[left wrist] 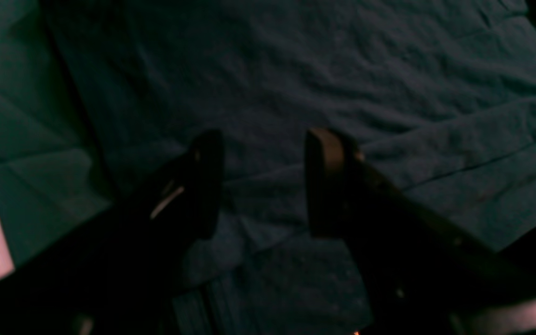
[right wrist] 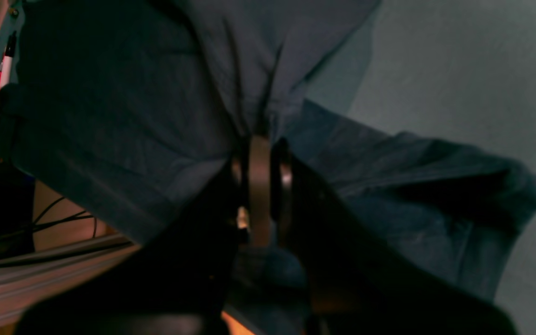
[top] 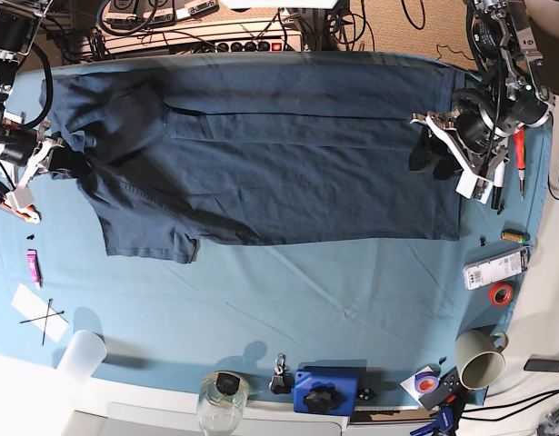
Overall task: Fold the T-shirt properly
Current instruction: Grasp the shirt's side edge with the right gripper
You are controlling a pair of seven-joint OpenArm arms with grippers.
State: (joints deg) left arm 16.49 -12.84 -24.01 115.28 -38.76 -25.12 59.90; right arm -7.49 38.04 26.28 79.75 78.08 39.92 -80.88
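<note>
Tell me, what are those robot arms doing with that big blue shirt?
They are folding the T-shirt, which lies spread across the table cloth. The right gripper has cloth bunched between its nearly closed jaws at one end. The left gripper hangs open over the other end, holding nothing. The fold is not finished yet.

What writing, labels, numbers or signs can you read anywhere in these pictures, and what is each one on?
No words or numbers can be read.
Hand-drawn "X" mark: on the white paper at the table's near corner.
White packet by the red tape roll: printing too small to read.
Round sticker beside the mug: too small to read.
T-shirt: no print visible.
</note>
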